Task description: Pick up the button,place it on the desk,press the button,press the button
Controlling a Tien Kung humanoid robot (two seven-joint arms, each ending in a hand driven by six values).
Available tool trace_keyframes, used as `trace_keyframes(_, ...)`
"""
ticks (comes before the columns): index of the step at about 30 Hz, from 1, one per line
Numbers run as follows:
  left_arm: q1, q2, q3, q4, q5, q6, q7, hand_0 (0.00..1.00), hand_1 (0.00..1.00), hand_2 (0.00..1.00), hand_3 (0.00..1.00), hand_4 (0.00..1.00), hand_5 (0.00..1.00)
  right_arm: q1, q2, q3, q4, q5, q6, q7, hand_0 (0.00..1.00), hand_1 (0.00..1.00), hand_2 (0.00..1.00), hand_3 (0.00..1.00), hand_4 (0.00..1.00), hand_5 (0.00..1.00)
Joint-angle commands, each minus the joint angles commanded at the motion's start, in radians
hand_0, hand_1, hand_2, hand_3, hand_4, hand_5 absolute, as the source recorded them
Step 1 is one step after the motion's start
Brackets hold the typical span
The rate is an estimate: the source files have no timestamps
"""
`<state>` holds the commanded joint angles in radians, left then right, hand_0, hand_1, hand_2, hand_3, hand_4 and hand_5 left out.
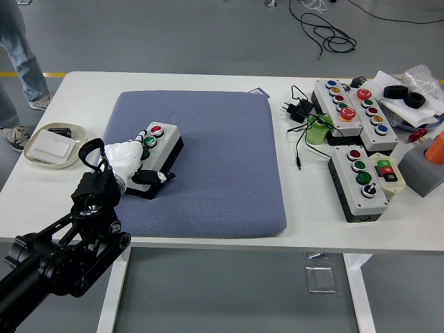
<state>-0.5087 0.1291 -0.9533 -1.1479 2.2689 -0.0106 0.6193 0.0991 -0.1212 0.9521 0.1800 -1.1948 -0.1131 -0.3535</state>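
Observation:
A grey button box (161,141) with a red button (157,130) and two green buttons (148,141) shows against the blue-grey mat (222,159), left of the mat's middle. My left hand (133,165), white-fingered on a black arm, is shut on the box's near end. Its fingers lie over the top and its thumb (157,176) wraps the right side. The near half of the box is hidden under the hand. I cannot tell whether the box is off the mat.
A white dish (53,146) sits left of the mat. At the right stand several more button boxes (361,182), a green cup (317,132), black cables (298,111) and a grey block (422,170). A person's legs (17,48) show at the top left.

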Motion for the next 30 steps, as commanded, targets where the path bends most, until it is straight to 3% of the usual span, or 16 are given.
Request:
trace_keyframes(4, -0.002, 0.007, 0.001, -0.007, 0.0, 0.044, 0.004, 0.397, 0.489, 0.629, 0.998, 0.891, 0.274, 0.001, 0.0, -0.003, 0.0, 0.005, 0.0, 0.0, 0.631, 0.548, 0.622, 0.568, 0.31, 0.244)
trace_keyframes(5, -0.003, 0.008, 0.001, -0.01, 0.0, 0.058, 0.003, 0.33, 0.324, 0.376, 0.839, 0.587, 0.002, 0.002, 0.0, -0.004, 0.0, 0.006, 0.0, 0.0, 0.631, 0.547, 0.622, 0.568, 0.31, 0.246)
trace_keyframes(11, -0.007, 0.013, -0.004, -0.013, 0.0, 0.087, -0.02, 0.33, 0.324, 0.376, 0.839, 0.587, 0.002, 0.005, 0.001, -0.007, 0.0, 0.008, 0.0, 0.0, 0.631, 0.547, 0.622, 0.568, 0.31, 0.246)
trace_keyframes(12, -0.007, 0.014, -0.004, -0.011, 0.0, 0.085, -0.024, 0.274, 0.234, 0.247, 0.582, 0.552, 0.002, 0.005, 0.001, -0.007, 0.0, 0.008, 0.0, 0.0, 0.631, 0.547, 0.622, 0.568, 0.311, 0.245)
trace_keyframes(17, -0.006, 0.019, -0.006, 0.009, 0.0, 0.025, -0.051, 0.274, 0.234, 0.247, 0.582, 0.552, 0.002, 0.006, 0.001, -0.008, 0.0, 0.012, 0.0, 0.0, 0.631, 0.547, 0.622, 0.568, 0.311, 0.245)
trace_keyframes(18, -0.006, 0.019, -0.005, 0.01, 0.0, 0.018, -0.053, 0.275, 0.221, 0.229, 0.468, 0.52, 0.002, 0.006, 0.001, -0.008, 0.0, 0.012, 0.0, 0.0, 0.631, 0.547, 0.622, 0.568, 0.31, 0.245)
trace_keyframes(22, -0.007, 0.023, -0.001, 0.012, 0.0, -0.008, -0.062, 0.275, 0.221, 0.229, 0.468, 0.52, 0.002, 0.006, 0.001, -0.008, 0.0, 0.011, 0.0, 0.0, 0.631, 0.547, 0.622, 0.568, 0.31, 0.245)
trace_keyframes(23, -0.009, 0.024, 0.002, 0.01, 0.0, -0.009, -0.071, 0.275, 0.221, 0.229, 0.468, 0.52, 0.002, 0.006, 0.001, -0.007, 0.0, 0.01, 0.0, 0.0, 0.631, 0.547, 0.622, 0.568, 0.31, 0.245)
trace_keyframes(24, -0.012, 0.027, 0.005, 0.01, 0.0, -0.004, -0.084, 0.258, 0.189, 0.201, 0.407, 0.5, 0.002, 0.006, 0.001, -0.006, 0.0, 0.009, 0.0, 0.0, 0.63, 0.547, 0.622, 0.569, 0.31, 0.245)
trace_keyframes(29, -0.026, 0.045, 0.019, 0.015, 0.0, 0.007, -0.179, 0.258, 0.189, 0.201, 0.407, 0.5, 0.002, 0.007, 0.001, -0.007, 0.0, 0.011, 0.0, 0.0, 0.63, 0.547, 0.622, 0.569, 0.31, 0.245)
trace_keyframes(30, -0.03, 0.051, 0.022, 0.017, 0.0, 0.008, -0.202, 0.263, 0.142, 0.147, 0.284, 0.418, 0.002, 0.008, 0.001, -0.007, 0.0, 0.011, -0.001, 0.0, 0.629, 0.547, 0.622, 0.568, 0.31, 0.245)
